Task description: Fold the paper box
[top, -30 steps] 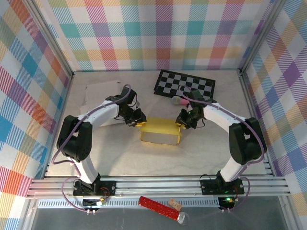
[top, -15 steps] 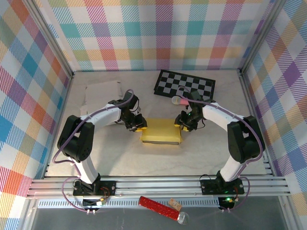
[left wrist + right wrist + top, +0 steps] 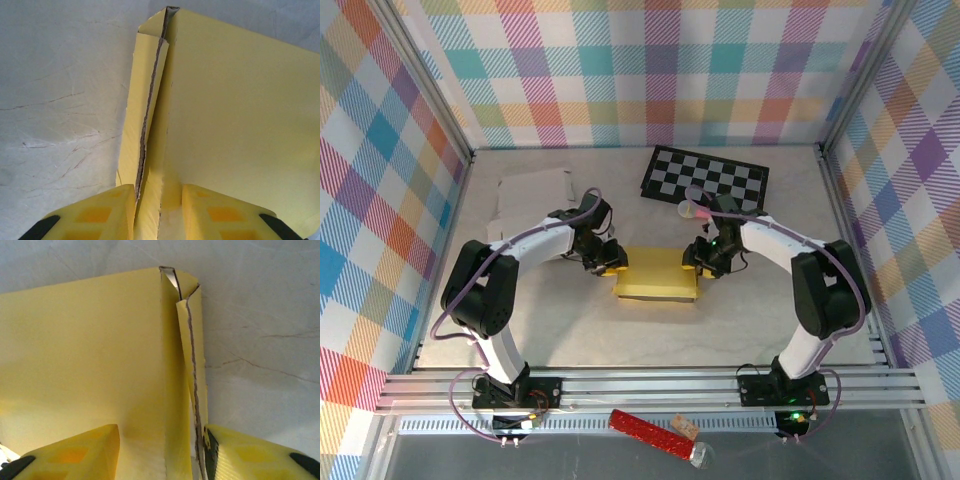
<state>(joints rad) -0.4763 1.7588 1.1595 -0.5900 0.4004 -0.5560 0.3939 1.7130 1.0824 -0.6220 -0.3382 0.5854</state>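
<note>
Because the yellow paper box (image 3: 657, 272) is thin corrugated card, we judge it light, stiff across its panels yet easily creased or torn, and best held at its doubled end walls. It lies at the centre of the pale, veined table (image 3: 570, 325), a flat matte rectangle. At its 9 o'clock end the left gripper (image 3: 610, 262) straddles the wall; we cannot tell whether it pinches. At 3 o'clock the right gripper (image 3: 696, 258) stands spread around the wall.

Bright, evenly lit from overhead, with soft faint shadows beside the jaws on the desk (image 3: 570, 320). Sharp ahead of the jaws in 2 wrist views, slightly blurred right at them.
</note>
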